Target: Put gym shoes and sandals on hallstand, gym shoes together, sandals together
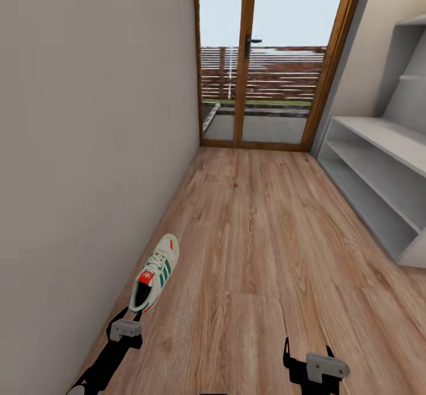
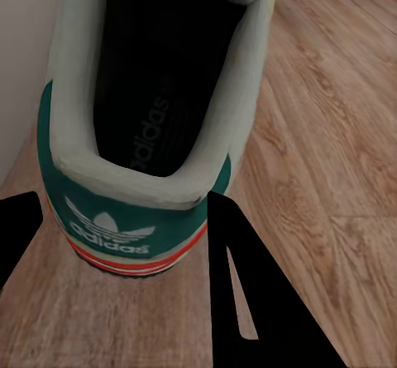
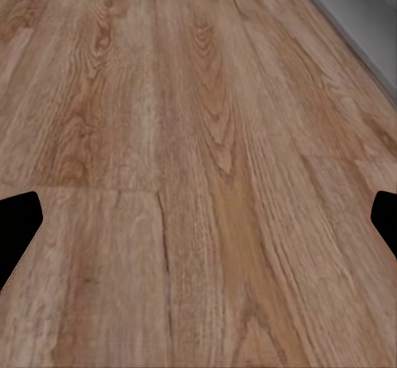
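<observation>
- Shoe [image 1: 155, 272]: one cream sneaker with green stripes and a red tongue patch is seen against the floor [image 1: 254, 247], close along the wall [image 1: 89, 146], toe toward the glass door [image 1: 260, 64], heel toward the robot.
- In the left wrist view the shoe [image 2: 141, 136] shows from behind: green heel patch with white logo, dark lining.
- Left gripper [image 1: 125, 329]: at the shoe's heel, fingers [image 2: 248, 302] to either side of the heel; one dark finger sits right beside the heel patch, though contact cannot be told.
- Right gripper [image 1: 319, 366]: low over bare floor, well away from the shoe, fingers [image 3: 16, 219] spread wide with planks between them.
- Rack [image 1: 378, 176]: pale grey, on the far side of the corridor from the shoe, near the door, shelves bare.
</observation>
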